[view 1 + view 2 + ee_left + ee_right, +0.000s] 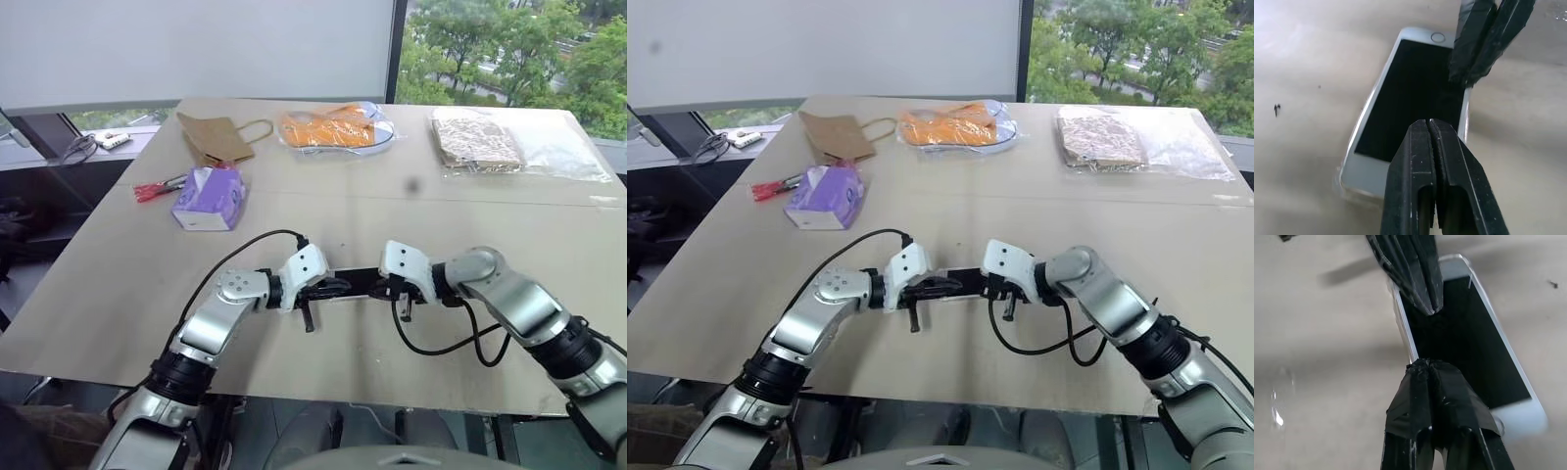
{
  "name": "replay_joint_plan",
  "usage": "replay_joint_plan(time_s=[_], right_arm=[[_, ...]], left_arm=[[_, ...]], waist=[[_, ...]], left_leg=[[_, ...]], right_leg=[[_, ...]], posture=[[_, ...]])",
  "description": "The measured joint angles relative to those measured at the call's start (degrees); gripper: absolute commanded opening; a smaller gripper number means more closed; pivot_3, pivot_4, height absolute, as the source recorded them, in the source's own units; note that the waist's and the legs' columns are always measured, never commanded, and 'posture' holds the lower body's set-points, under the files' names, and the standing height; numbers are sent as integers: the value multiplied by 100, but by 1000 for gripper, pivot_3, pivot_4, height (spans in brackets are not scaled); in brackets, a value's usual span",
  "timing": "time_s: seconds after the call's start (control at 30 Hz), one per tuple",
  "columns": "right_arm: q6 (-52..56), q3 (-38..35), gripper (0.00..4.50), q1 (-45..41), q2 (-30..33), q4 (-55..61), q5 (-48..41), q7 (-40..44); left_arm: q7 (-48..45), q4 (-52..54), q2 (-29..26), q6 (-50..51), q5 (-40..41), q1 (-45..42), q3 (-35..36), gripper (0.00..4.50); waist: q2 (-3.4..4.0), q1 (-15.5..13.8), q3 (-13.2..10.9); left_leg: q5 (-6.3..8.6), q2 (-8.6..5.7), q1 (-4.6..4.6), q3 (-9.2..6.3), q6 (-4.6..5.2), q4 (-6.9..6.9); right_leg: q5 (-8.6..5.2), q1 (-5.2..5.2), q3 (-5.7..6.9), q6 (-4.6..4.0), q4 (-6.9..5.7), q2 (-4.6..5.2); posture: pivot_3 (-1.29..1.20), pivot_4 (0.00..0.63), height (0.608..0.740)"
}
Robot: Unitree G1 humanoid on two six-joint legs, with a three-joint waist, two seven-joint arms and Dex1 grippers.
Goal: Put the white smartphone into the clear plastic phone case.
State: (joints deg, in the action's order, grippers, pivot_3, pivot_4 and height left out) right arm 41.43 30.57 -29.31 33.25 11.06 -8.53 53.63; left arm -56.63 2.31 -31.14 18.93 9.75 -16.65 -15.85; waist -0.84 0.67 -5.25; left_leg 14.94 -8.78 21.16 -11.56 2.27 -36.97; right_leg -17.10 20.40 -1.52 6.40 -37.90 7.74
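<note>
With both claws pinched together and holding nothing, left claw (1431, 128) and right claw (1426, 366) press tips down on the phone (1410, 98), which lies between them on the bench (411, 196). Case (1352, 188) rim peeks under the phone's near end. Best push evenly along edges until it likely snaps in, avoiding sliding.

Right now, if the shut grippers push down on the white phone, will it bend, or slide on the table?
The phone looks flat and rigid, so it probably will not bend. Its glossy screen may let the taped fingertips slip. A thin clear rim shows along its edges, likely the case; on the smooth table both could slide together.
</note>
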Motion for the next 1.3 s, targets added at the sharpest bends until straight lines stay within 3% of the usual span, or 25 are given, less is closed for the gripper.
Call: replay_joint_plan(time_s=[0.2,0.37,0.57,0.83,1.3], right_arm=[[-176,-61,0,119,-81,-188,70,-83],[-128,-527,0,540,-101,85,-75,-280],[974,-1186,0,724,-231,820,-306,-904],[1677,-1104,0,569,127,1296,-371,-1028],[1965,-820,0,85,-151,453,-503,-933]], left_arm=[[18,-16,-14,128,0,45,1,85],[23,-24,3,145,18,25,10,85],[12,-9,27,100,73,-66,68,85],[13,-17,127,94,92,-120,64,85],[147,-55,133,58,65,49,66,85]], waist=[[11,-30,14],[-3,-153,-1],[62,-169,-76],[50,-185,-92],[-1,-156,-20]], left_leg=[[16,6,-88,2,-25,45],[16,6,-85,4,-25,45],[-1,5,-14,2,-3,43],[-16,-7,49,-7,-27,36],[1,-1,-5,-5,-1,57]], right_leg=[[-18,-70,-7,22,12,-2],[-15,-69,-10,19,18,-4],[-1,3,-10,-1,12,-3],[-1,47,8,0,31,14],[-3,8,3,1,29,7]], posture=[[0,150,740],[0,150,740],[0,150,740],[0,150,740],[0,150,740]])
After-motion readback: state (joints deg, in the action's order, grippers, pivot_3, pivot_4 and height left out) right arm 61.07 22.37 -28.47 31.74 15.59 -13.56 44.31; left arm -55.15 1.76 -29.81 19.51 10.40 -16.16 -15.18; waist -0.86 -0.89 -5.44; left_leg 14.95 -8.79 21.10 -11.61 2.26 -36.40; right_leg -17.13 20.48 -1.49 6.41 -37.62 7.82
